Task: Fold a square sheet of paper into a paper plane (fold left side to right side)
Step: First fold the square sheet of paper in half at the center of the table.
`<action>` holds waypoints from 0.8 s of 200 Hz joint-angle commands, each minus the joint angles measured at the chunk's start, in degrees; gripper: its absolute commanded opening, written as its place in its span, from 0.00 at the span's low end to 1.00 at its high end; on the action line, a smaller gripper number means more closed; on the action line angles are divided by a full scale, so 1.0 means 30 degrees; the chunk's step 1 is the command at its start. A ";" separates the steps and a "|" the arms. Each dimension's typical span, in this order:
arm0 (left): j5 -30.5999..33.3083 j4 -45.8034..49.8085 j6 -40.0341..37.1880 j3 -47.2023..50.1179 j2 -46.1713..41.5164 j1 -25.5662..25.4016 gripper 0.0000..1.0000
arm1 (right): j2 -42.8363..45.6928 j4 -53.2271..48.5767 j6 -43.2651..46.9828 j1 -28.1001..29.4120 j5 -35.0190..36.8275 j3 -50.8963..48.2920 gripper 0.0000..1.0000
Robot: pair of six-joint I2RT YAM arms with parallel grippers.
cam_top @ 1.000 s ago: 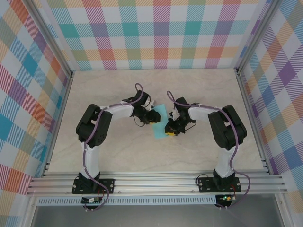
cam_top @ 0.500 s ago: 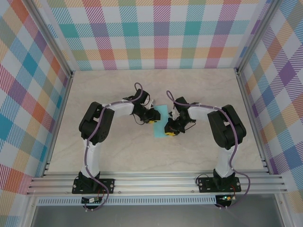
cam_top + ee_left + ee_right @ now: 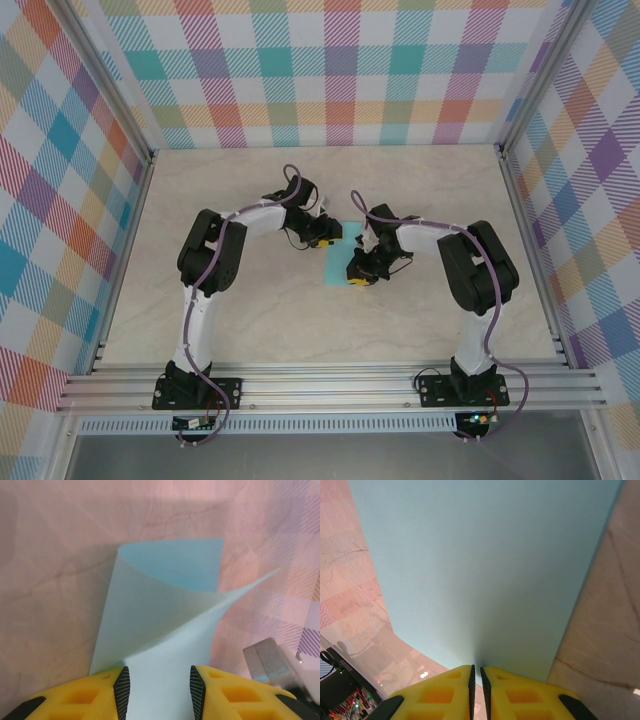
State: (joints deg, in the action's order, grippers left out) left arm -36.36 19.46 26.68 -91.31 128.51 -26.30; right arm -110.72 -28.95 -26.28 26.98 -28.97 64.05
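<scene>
Paper [image 3: 336, 266] lies at the middle of the top picture, on the counter [image 3: 250, 320], between the two claws. In the left wrist picture the paper is not flat. One layer rests on the counter and another layer rises from it in a soft curve, with a loose corner pointing to the right edge of the frame. I see no sharp crease along the bend at the left side of that frame.

The left claw [image 3: 160, 680] is at the bottom of that picture with its fingers partly apart. The lifted layer passes through the gap, and as far as I can judge it is not pinched. The right claw [image 3: 476, 672] is at the bottom of the right wrist picture and is closed almost completely. The edge of the paper runs into the thin slit between its fingers, so I take it that this claw holds the paper.

My judgement is that the first fold, left side over to right side, is brought over but not pressed down. The edges need lining up and the bend needs flattening. All the other folds for the plane remain, so the task is in its early part.
</scene>
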 commanded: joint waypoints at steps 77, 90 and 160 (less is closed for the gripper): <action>0.1965 -0.1355 0.0402 -0.2787 0.2542 0.1006 0.42 | -0.1679 -0.1289 0.0306 -0.0073 0.2538 -0.0667 0.15; 0.1978 -0.1334 0.0437 -0.3053 0.2746 0.1061 0.42 | -0.1679 -0.1291 0.0325 -0.0059 0.2553 -0.0667 0.15; 0.2329 -0.0496 0.0580 -0.4251 0.3555 0.1347 0.43 | -0.1736 -0.1285 0.0337 -0.0059 0.2509 -0.0691 0.15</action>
State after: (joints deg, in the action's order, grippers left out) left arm -36.97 22.15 29.80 -102.72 135.24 -25.50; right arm -110.96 -29.21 -26.28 26.83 -29.26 64.29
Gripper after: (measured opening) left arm 0.430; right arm 0.149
